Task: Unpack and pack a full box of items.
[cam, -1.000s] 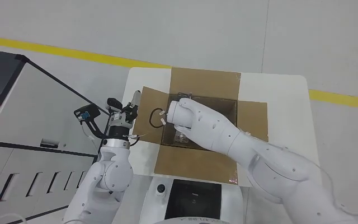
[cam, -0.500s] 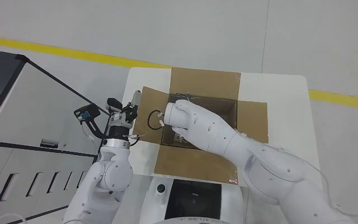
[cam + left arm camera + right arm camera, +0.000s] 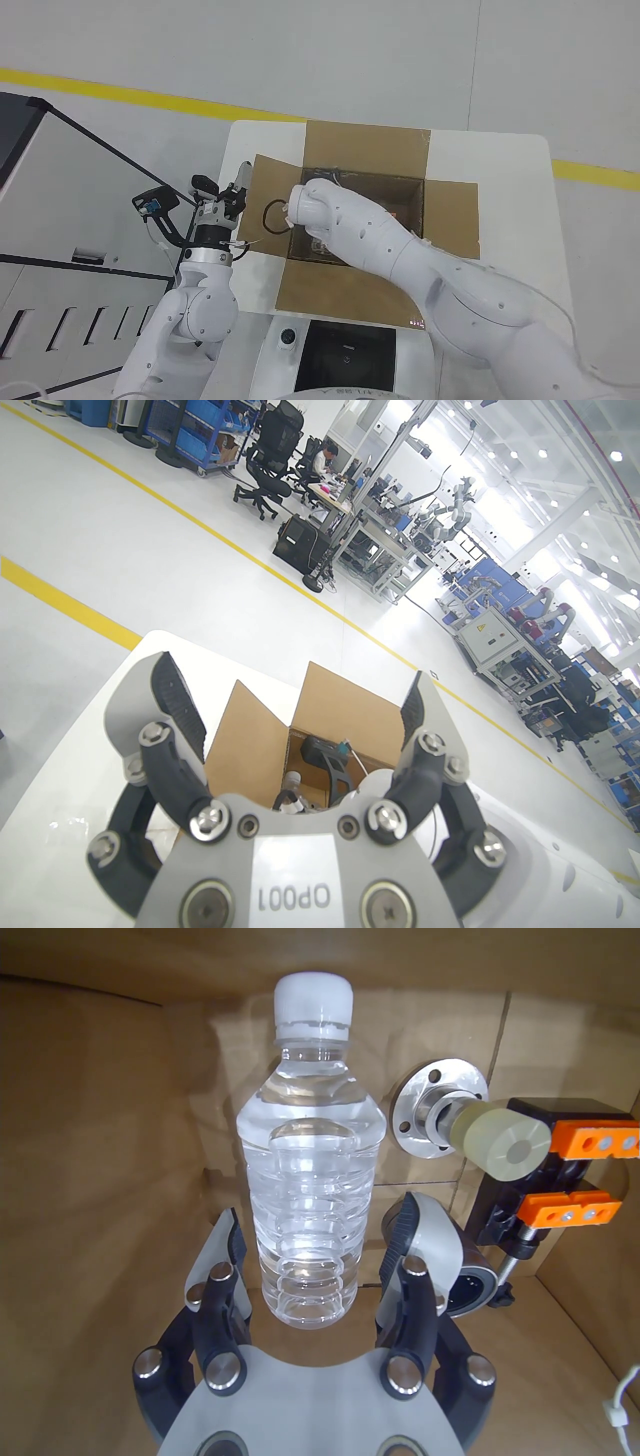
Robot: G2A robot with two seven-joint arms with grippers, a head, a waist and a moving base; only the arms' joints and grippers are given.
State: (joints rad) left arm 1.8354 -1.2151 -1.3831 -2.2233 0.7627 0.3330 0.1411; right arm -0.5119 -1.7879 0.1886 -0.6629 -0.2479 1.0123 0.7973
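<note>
Just beside the left claw (image 3: 237, 187) sits the open box (image 3: 365, 145) on the bench (image 3: 500, 160), right arm (image 3: 400, 245) deep inside. Left wrist view: that claw gapes wide, empty, flaps (image 3: 345, 695) ahead. Right wrist view: right claw (image 3: 317, 1228) spread around the water bottle (image 3: 307, 1138), pads (image 3: 236, 1242) clear of it. Risk: a metal cylinder (image 3: 467, 1278) just behind one finger could snag the squeeze, and so low a hold may tip the water bottle.

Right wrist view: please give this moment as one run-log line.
right gripper: open, around bottle inside box | left gripper: open, empty, outside box | clamp: near bottle
</note>
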